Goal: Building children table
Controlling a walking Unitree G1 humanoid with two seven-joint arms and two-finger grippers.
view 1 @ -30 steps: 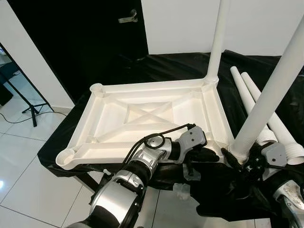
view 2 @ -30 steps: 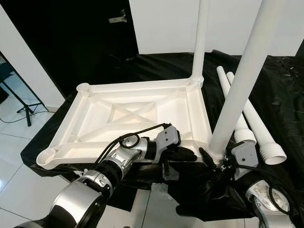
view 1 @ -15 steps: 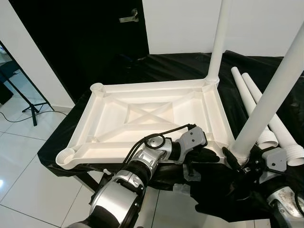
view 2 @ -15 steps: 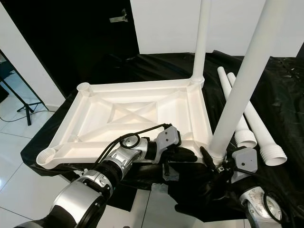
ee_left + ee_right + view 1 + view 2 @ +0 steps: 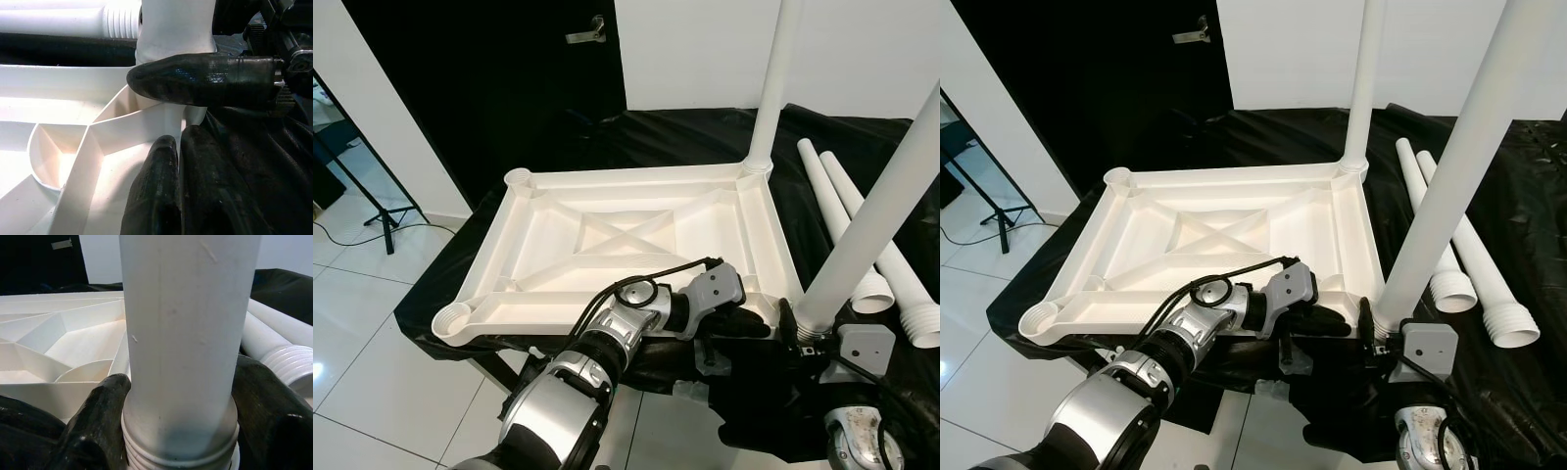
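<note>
On a low stand draped in black plastic sheeting, at the centre of the head views, lies the white moulded plastic tabletop, upside down, its ribbed underside with a crossed brace facing up. A round socket sits at each corner. From the 1 o'clock corner a white plastic tube leg stands upright. At the 5 o'clock corner a second white tube leg rises, leaning slightly toward 1 o'clock, its threaded end at the socket rim.

The right gripper is clenched around this near leg just above the threads, one black finger on each side of the tube and touching it; in the right eye view its grey wrist housing sits at the leg's base.

The left gripper reaches in from 7 o'clock along the tabletop's near edge, its silver forearm lying over that rim, a black cable looped over it. Its black fingers are closed on the rim at the near corner of the tabletop, right beside the base of the held leg.

At 3 o'clock, on the sheeting beside the tabletop, two spare white tube legs lie side by side, threaded ends toward the robot. Behind, at 11 o'clock, stands a dark door with a metal lever handle, and white floor tiles spread at 8 o'clock.
</note>
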